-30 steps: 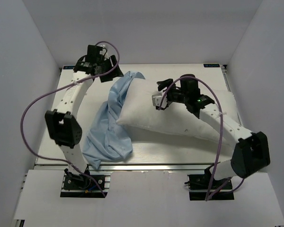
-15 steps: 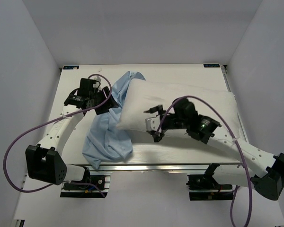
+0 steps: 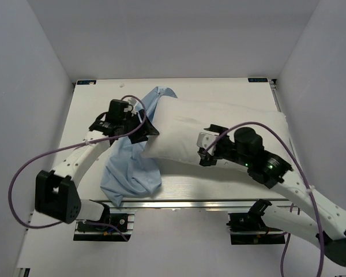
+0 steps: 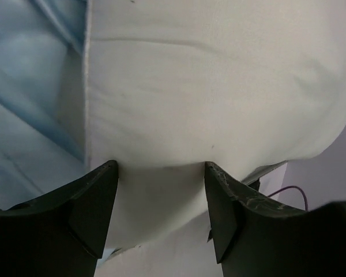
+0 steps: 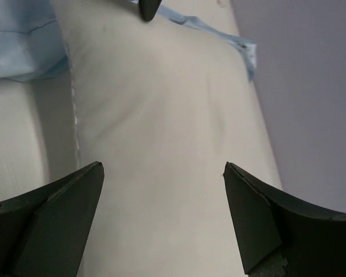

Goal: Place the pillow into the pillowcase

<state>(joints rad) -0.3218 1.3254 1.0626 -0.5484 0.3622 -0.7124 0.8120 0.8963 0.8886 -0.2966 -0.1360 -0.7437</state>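
Note:
The pillow (image 3: 230,124), plump and white, lies across the middle of the table. Its left end rests on the pillowcase (image 3: 130,167), a wrinkled light-blue cloth spread to the left and near side. My left gripper (image 3: 149,130) is at the pillow's left end. In the left wrist view it (image 4: 160,165) stands open, with the pillow (image 4: 207,86) edge between its fingers and the pillowcase (image 4: 29,115) on the left. My right gripper (image 3: 205,150) hovers open over the pillow's near edge. The right wrist view shows it (image 5: 163,166) wide above the pillow (image 5: 161,115), gripping nothing.
The white table (image 3: 86,109) is boxed in by grey walls on the left, back and right. A metal rail (image 3: 190,202) runs along its near edge. Purple cables (image 3: 23,167) loop off both arms.
My left arm has swung from the back left corner down to the pillow's left end. My right gripper has drawn back to the pillow's near edge and its jaws have spread wider.

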